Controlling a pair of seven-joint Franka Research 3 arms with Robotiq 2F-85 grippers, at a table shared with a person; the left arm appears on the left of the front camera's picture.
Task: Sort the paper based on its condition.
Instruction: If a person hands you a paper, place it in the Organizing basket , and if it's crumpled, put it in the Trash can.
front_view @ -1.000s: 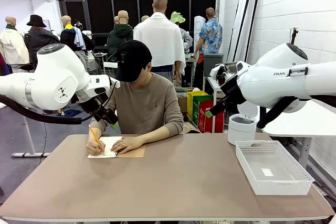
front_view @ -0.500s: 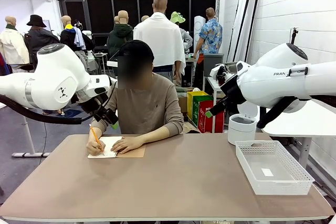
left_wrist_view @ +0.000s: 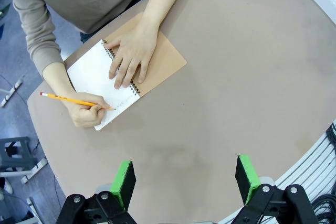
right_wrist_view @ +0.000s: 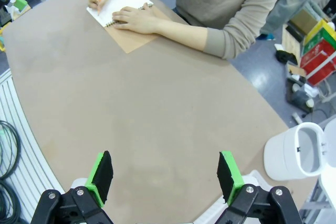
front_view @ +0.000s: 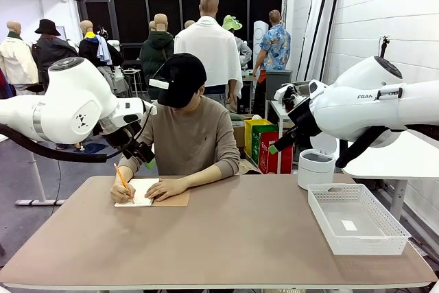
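Observation:
A person at the far side writes with an orange pencil point(left_wrist_view: 76, 100) on the white page of a spiral-bound notebook point(left_wrist_view: 94, 72) with a brown cover point(front_view: 171, 200), the other hand flat on it. Loose paper is out of view. My left gripper point(left_wrist_view: 185, 179) hangs open high above the table's near left part, nothing between its green pads point(left_wrist_view: 124, 181). In the front view it is raised beside the person's shoulder point(front_view: 139, 150). My right gripper point(right_wrist_view: 164, 176) is open too, above the bare tabletop, and in the front view it hovers at the right point(front_view: 281, 143).
A white mesh basket point(front_view: 357, 219) sits on the table's right side with a small white slip on its floor. A white lidded bin point(front_view: 316, 168) stands just behind it, on the table. Bare brown tabletop point(front_view: 233, 238) spans the middle and front.
The person's pencil hand has shifted slightly on the page and the head has bowed down again. Both arms have stayed still.

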